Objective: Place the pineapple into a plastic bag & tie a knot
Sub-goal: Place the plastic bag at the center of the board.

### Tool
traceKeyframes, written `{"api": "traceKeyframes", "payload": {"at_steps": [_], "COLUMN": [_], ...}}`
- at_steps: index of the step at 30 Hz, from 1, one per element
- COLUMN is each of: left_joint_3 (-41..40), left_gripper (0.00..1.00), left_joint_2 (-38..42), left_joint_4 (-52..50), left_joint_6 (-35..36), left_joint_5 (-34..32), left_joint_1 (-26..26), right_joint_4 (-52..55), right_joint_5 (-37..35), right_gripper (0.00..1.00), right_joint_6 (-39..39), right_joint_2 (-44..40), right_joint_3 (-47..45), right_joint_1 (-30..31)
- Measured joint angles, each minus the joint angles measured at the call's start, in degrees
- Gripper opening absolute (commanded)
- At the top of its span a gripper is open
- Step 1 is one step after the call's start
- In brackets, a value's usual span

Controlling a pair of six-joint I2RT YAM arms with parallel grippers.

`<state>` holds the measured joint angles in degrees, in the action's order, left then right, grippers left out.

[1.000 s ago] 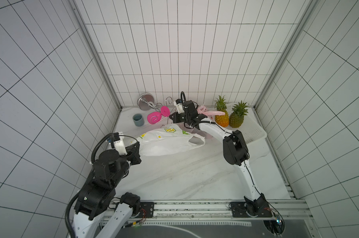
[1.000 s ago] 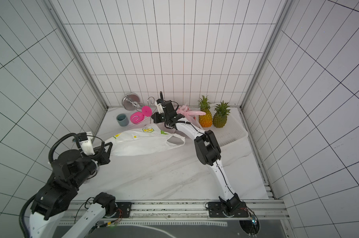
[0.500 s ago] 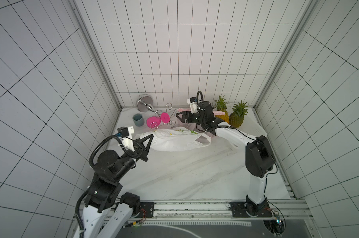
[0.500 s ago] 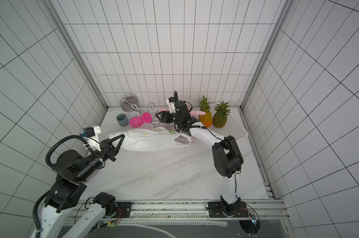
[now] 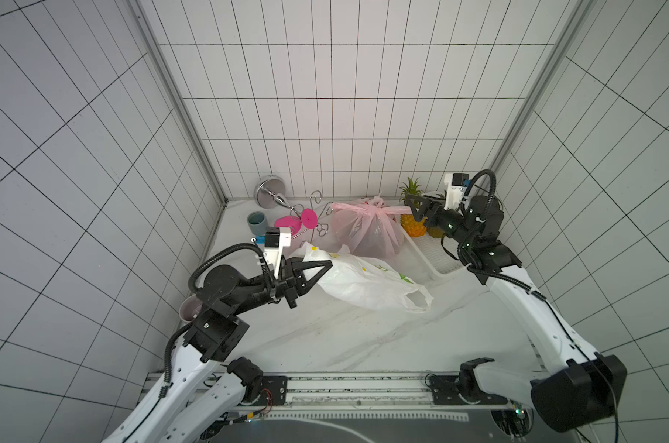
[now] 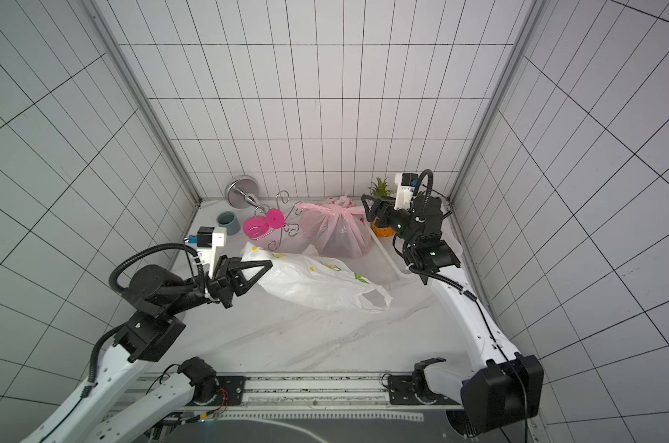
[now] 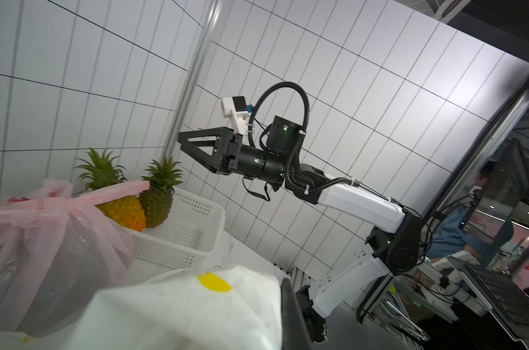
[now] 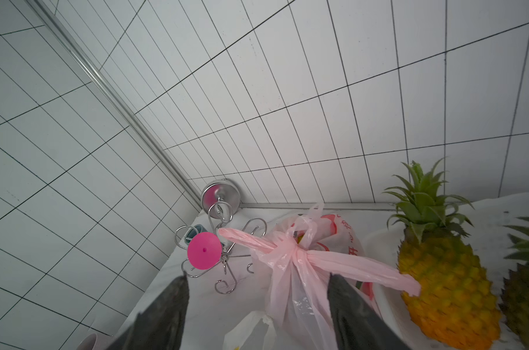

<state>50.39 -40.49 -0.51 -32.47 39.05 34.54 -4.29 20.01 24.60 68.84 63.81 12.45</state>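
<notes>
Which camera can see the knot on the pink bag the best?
The right wrist view. The knot on the pink bag sits close and sharp, with both tied ends sticking out. In both top views the knot is small and far off. The left wrist view shows it from the side, near the picture's edge.

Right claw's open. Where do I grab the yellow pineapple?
Probably the oval body of the yellow, green-crowned pineapple, just under the leaves, coming level from beside the tied pink plastic bag: it stands upright in the white perforated basket, and the darker pineapple crowds its other flank.
</notes>
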Motion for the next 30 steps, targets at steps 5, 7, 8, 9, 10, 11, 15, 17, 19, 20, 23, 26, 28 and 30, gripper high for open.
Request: {"api": "traceKeyframes", "payload": {"at_steps": [5,7,8,9,10,11,15,17,19,20,23,26,28,30], "left_joint_3": [0.39,-3.1,-5.42,-8.07,-10.45,-12.68,-18.01,-18.16,-18.14,-18.23,-19.39,-19.12,-17.7,-15.74], "left_gripper": [0.0,0.0,0.0,0.0,0.0,0.0,0.0,0.0,0.08,0.23,0.69,0.76,0.76,0.8], "left_joint_2": [-3.48,-4.61,-5.35,-6.16,-6.88,-7.23,-7.32,-7.58,-8.31,-8.83,-10.49,-11.67,-11.43,-9.29], "left_joint_4": [0.33,1.11,1.14,0.63,-0.07,-0.94,-7.69,-11.8,-16.72,-18.78,-23.63,-29.92,-34.56,-37.83], "left_joint_6": [3.98,4.55,4.7,4.72,4.72,4.66,4.31,3.65,1.95,1.25,-0.79,-2.56,-3.78,-4.87], "left_joint_5": [-2.38,-4.22,-5.38,-7.02,-8.39,-10.19,-18.38,-23.39,-30.49,-33.07,-39.71,-45.48,-49.29,-51.82], "left_joint_1": [5.68,5.81,5.81,5.84,5.86,5.86,5.86,5.79,5.27,4.74,2.27,0.74,0.79,1.09], "right_joint_4": [1.95,2.58,2.82,2.97,3.23,3.19,3.04,2.56,2.03,1.84,1.36,1.2,0.92,0.35], "right_joint_5": [0.02,-0.02,-0.02,-0.02,-0.02,-0.02,0.09,0.15,0.24,0.31,0.59,1.29,1.86,2.71], "right_gripper": [0.71,0.71,0.72,0.72,0.72,0.72,0.71,0.71,0.7,0.7,0.69,0.67,0.67,0.66], "right_joint_6": [-0.02,-0.02,0.0,-0.02,0.0,0.0,0.0,0.04,0.11,0.15,0.24,0.24,0.28,0.44], "right_joint_2": [-0.72,-1.55,-2.23,-2.93,-3.61,-4.09,-4.44,-3.98,-2.91,-2.34,-0.37,0.39,0.44,0.44], "right_joint_3": [-3.04,-5.16,-6.49,-7.69,-8.85,-9.81,-13.11,-14.6,-15.89,-16.26,-17.18,-17.62,-17.7,-17.81], "right_joint_1": [-2.64,-3.1,-3.23,-3.37,-3.43,-3.48,-3.5,-3.54,-3.61,-3.69,-3.8,-3.82,-3.82,-3.82]}}
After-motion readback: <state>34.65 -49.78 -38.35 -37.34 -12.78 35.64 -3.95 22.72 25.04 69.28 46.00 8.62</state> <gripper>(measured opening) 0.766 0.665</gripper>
